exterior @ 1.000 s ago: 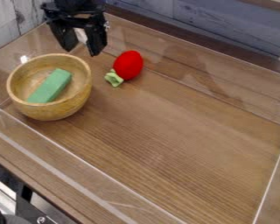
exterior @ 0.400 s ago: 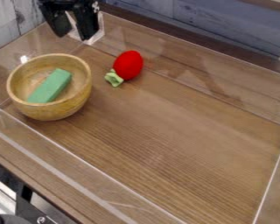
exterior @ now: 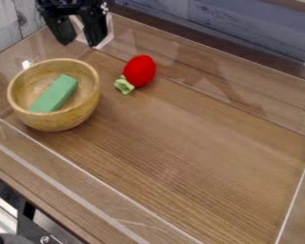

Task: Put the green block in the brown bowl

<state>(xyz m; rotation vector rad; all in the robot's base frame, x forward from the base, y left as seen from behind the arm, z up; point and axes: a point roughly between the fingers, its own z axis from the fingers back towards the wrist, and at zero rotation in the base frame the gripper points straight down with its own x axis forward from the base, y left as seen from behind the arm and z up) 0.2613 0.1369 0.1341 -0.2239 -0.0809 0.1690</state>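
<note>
Surface (exterior: 193,143): wood-grain top, planks running from far left to near right; pale glare streaks across it.
Near edge: a clear, glassy rim (exterior: 66,186) borders the surface along the near left side; dark fittings sit below it in the near left corner, too dim to identify.
Right side: the clear rim carries on up the right edge; bare wood next to it.
Brown bowl (exterior: 15,100): round, tan, upright, resting on the surface at the left, about midway between near and far.
Green block (exterior: 56,92): lying inside the brown bowl, tilted, one long face turned up, leaning toward the bowl's far right wall. Fully within the rim.
Red toy (exterior: 140,68): rounded red body on the surface, right of the bowl and a little farther back, apart from it.
Green leafy piece (exterior: 123,86): small and pale green, touching the red toy at its near left end; looks like the stem of a toy strawberry, though I cannot be sure.
Gripper (exterior: 76,31): black, at the far left, above and beyond the bowl, pointing steeply down.
Jaws: apart, nothing between them; they touch neither bowl nor block.
Far background: grey planked wall (exterior: 244,24) behind the surface; a pale vertical panel (exterior: 5,27) at far left.
</note>
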